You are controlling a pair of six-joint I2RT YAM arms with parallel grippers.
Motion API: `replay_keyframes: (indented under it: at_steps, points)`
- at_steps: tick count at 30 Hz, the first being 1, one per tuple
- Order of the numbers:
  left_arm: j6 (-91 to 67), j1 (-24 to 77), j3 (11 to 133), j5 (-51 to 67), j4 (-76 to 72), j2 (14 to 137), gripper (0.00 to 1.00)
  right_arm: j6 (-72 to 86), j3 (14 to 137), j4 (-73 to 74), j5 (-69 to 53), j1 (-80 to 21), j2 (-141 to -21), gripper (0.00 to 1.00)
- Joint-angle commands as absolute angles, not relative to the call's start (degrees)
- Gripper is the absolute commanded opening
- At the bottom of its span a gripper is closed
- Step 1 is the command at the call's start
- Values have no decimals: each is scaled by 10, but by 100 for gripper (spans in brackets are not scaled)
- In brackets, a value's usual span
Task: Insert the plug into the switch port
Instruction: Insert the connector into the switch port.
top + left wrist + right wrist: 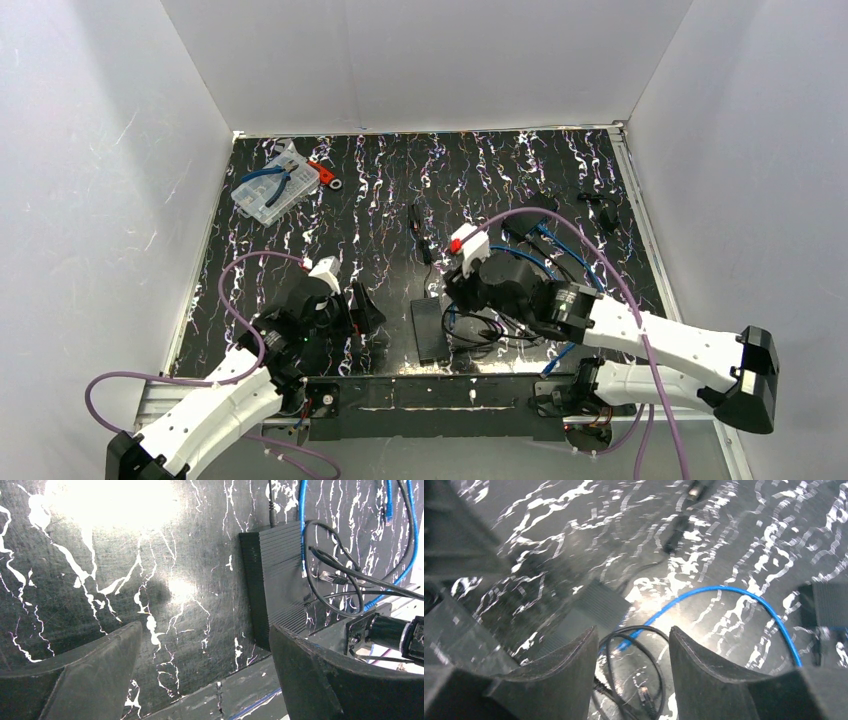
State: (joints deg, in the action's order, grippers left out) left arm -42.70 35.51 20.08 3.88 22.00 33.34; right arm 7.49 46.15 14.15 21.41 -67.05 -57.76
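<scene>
Left gripper [204,640] spread wide, power adapter seen upper right; right gripper [633,640] parted (black cable [634,627] looped beneath, bottom centre).

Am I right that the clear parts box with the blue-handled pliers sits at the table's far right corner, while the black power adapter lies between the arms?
No: the top external view shows the clear parts box with the blue-handled pliers at the far left corner of the table. The black power adapter does lie between the left arm and right arm.
</scene>
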Motion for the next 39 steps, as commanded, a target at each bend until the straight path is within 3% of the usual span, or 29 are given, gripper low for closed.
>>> replay_keyframes:
  at_steps: [1,16,23,39]
  points:
    - [-413,357,208,49,233,320,98,157,510,203,204,-593,-578,59]
    - [-409,356,205,77,231,309,98,268,523,243,194,-404,-683,60]
    - [-406,357,204,90,223,316,98,316,530,323,261,-350,-751,61]
    - [-401,357,198,114,203,330,98,395,430,318,252,-218,-727,61]
